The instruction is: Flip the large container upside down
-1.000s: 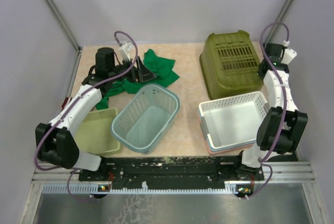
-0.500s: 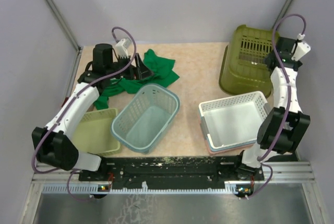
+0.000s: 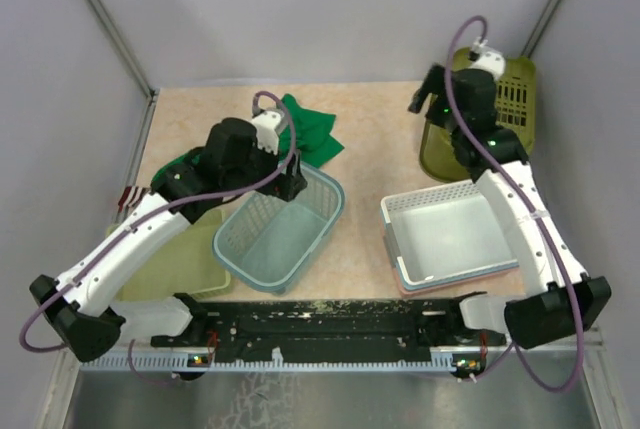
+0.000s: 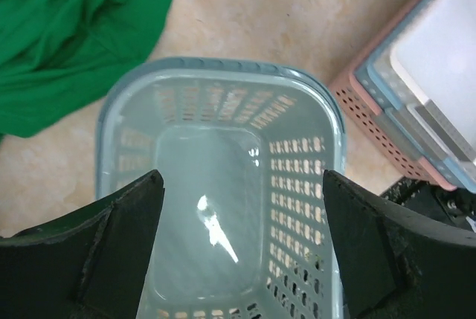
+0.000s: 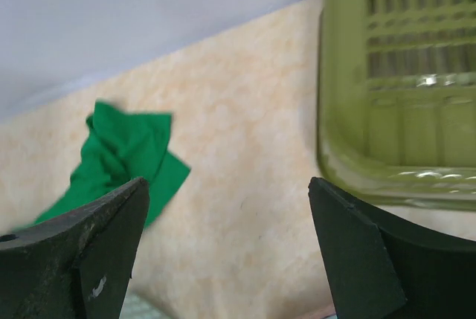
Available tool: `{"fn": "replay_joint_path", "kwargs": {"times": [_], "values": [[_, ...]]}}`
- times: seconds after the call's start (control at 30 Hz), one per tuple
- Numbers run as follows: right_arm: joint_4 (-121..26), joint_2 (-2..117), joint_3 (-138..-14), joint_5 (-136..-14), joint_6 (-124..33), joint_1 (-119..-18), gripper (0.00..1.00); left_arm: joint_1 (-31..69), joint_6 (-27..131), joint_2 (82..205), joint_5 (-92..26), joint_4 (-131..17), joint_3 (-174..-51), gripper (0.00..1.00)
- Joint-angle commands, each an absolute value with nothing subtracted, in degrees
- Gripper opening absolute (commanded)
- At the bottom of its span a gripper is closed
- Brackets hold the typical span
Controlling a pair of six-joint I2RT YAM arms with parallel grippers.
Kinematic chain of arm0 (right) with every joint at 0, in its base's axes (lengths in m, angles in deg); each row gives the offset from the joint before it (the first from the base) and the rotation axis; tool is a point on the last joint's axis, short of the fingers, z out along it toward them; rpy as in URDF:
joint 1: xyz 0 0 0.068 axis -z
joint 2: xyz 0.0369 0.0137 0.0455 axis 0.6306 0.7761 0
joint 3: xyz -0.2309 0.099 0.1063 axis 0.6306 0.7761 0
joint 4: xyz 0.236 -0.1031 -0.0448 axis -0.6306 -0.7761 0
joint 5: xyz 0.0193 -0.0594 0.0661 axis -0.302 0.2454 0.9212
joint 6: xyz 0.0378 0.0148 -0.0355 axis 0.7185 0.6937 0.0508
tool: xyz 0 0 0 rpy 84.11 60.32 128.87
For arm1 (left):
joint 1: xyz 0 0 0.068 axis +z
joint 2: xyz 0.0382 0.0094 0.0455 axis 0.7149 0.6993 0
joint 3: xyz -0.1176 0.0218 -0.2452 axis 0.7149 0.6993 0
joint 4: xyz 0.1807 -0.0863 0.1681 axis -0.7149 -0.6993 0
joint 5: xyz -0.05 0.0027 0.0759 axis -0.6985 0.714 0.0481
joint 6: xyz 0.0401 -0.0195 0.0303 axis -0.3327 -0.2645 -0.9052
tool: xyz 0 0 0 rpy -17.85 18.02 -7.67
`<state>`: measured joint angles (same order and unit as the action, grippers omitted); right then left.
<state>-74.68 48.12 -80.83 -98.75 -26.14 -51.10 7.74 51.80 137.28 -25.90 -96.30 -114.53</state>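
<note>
Both spread wide: left gripper, right gripper — large container seemingly tilted.

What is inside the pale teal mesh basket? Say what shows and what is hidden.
The teal basket shows only its bare floor and perforated walls, with nothing lying in it. Its near corners are covered by the fingers of the left gripper.

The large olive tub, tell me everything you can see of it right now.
The large olive tub is glossy green plastic, deep, with rounded corners and a slotted bottom. It stands tilted at the far right corner of the table, slots showing, partly hidden behind the right gripper, whose jaws are open, not gripping it.
</note>
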Motion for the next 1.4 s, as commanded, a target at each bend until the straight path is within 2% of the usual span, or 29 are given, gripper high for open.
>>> {"fn": "replay_joint_path", "kwargs": {"times": [0.0, 0.13, 0.33, 0.43, 0.53, 0.63, 0.83, 0.9, 1.13, 1.37], "values": [[-80.83, 53.26, -80.68, -101.74, -24.78, -58.20, 0.88, 0.00, 56.13, 134.99, -16.74, -100.43, -115.09, 0.91], [-84.50, 54.80, -78.92, -102.06, -23.06, -58.60, 0.88, -10.04, 60.57, 137.19, -13.61, -100.02, -113.38, 0.91], [-85.20, 52.32, -78.31, -106.93, -23.26, -57.84, 0.90, -15.75, 64.82, 141.66, -15.79, -97.46, -108.34, 0.90], [-85.22, 51.46, -78.62, -105.13, -23.16, -55.57, 0.91, -16.71, 66.56, 143.24, -15.70, -97.28, -106.59, 0.87], [-84.95, 50.71, -78.25, -103.96, -23.10, -54.00, 0.90, -16.77, 67.11, 144.55, -15.96, -96.54, -104.33, 0.79], [-85.35, 50.13, -78.22, -103.80, -23.08, -53.56, 0.91, -16.77, 67.12, 146.03, -16.16, -96.30, -103.57, 0.65], [-86.25, 48.15, -78.36, -102.34, -23.87, -52.57, 0.90, -16.43, 63.19, 146.38, -11.72, -95.92, -109.56, 0.14], [-86.35, 47.19, -78.55, -101.18, -24.17, -51.82, 0.90, -14.54, 60.45, 146.84, -12.46, -96.04, -113.70, 0.01], [-85.73, 44.12, -78.31, -99.57, -25.36, -51.03, 0.90, 2.52, 58.74, 153.38, -28.41, -91.36, -130.16, 0.00], [-87.28, 39.94, -77.14, -98.72, -24.98, -50.98, 0.89, 12.92, 70.51, 167.54, -51.26, -75.26, -142.65, 0.00]]}}
